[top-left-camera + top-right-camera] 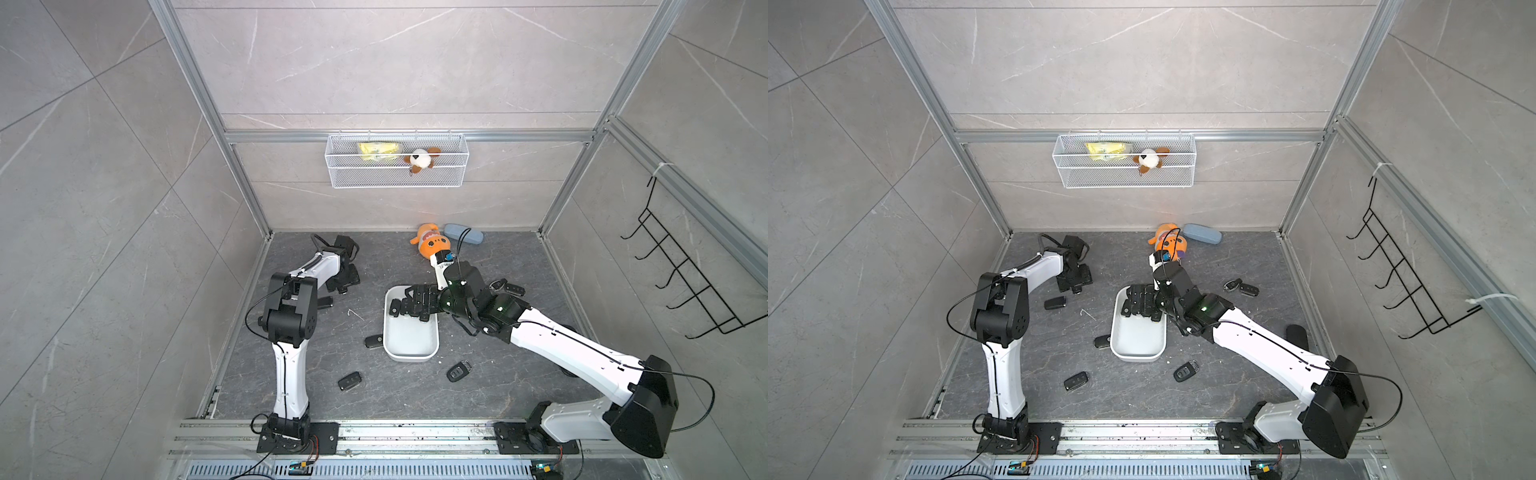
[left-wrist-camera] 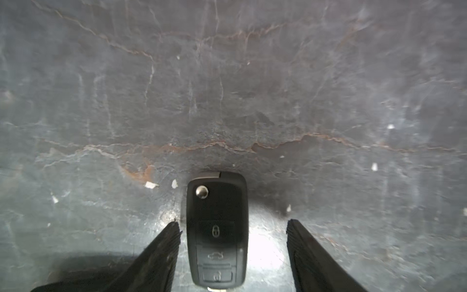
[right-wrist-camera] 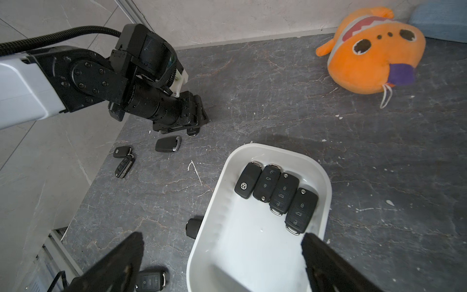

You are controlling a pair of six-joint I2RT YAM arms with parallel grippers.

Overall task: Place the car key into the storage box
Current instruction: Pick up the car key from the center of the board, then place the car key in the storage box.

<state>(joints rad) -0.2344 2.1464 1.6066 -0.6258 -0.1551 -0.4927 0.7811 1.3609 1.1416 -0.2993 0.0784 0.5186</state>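
Both top views: storage box [image 1: 409, 340] mid-table, white, dark fobs [image 1: 395, 308] at far end. Over that end hangs right gripper [image 1: 406, 306]. Far left, left gripper [image 1: 344, 286] low at table, well apart from box; fingertips hidden here.

Left wrist: car key [image 2: 216, 230] flat on dark stone table [image 2: 227, 101], buttons up, between fingers [image 2: 161, 252] of left gripper. One finger just beside key, other apart; key not clamped.

Right wrist: right gripper fingers [image 3: 328, 265] spread wide, nothing between, above box holding four fobs in row. Orange plush [image 3: 374, 53] near back wall.

Grey tiled walls [image 1: 374, 62] enclose dark slate floor [image 1: 407, 395].
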